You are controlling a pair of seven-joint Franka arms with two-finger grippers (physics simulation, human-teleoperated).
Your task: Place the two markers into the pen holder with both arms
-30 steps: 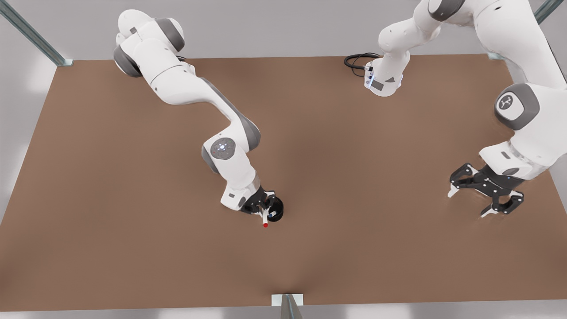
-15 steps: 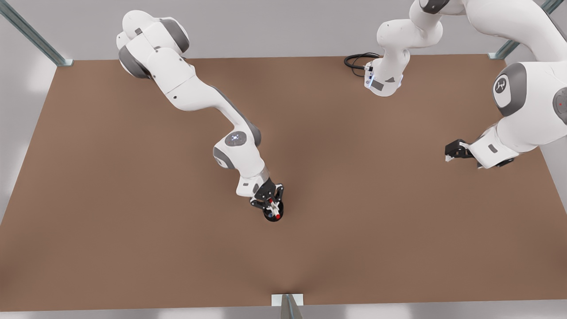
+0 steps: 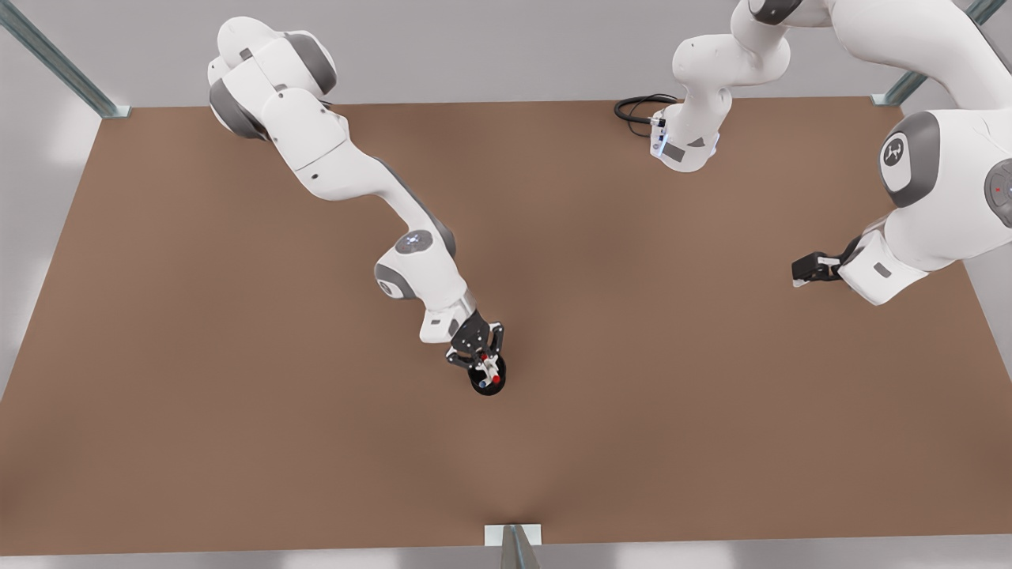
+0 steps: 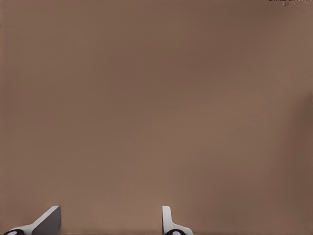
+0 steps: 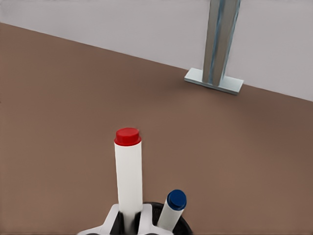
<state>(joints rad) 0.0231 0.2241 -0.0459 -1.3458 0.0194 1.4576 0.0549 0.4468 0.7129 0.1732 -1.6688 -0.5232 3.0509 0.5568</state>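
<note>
Blue-ended white marker (image 5: 171,208) already in round black pen holder (image 3: 488,383); my right gripper (image 5: 128,221) pinches red-ended white marker (image 5: 128,174) upright inside, I only need release; left gripper (image 4: 110,220) waits w/ fingers apart

The scene is evenly and softly lit from above, with no glare; the brown bench (image 3: 237,356) is shaded only faintly, a diffuse darker band being seen down its middle and a small soft shadow beside the pen holder (image 3: 488,384); the white arm shells are rendered bright without blown highlights; edges are slightly smeared in the front view; the red-capped marker (image 5: 128,171) is rendered crisply in the right wrist view, its barrel gently shaded down one side.
</note>
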